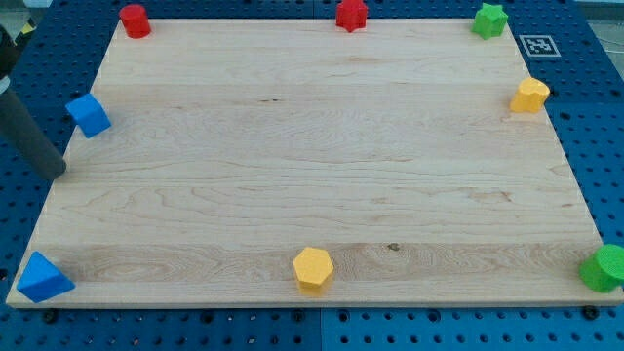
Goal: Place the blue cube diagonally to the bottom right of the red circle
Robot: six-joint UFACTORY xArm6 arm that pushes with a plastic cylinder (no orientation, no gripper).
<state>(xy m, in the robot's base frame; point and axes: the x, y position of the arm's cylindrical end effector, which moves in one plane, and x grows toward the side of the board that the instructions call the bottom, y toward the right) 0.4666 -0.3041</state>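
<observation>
The blue cube (89, 115) sits at the board's left edge, upper part. The red circle (135, 20), a short red cylinder, stands at the board's top left corner, above and to the right of the cube. My tip (58, 175) is at the end of the dark rod entering from the view's left; it rests at the board's left edge, below and slightly left of the blue cube, a short gap apart from it.
A blue triangle (42, 278) lies at the bottom left corner. A yellow hexagon (313, 268) sits at the bottom edge. A red star (351, 15), green star (489, 19), yellow block (529, 96) and green block (605, 268) line the top and right edges.
</observation>
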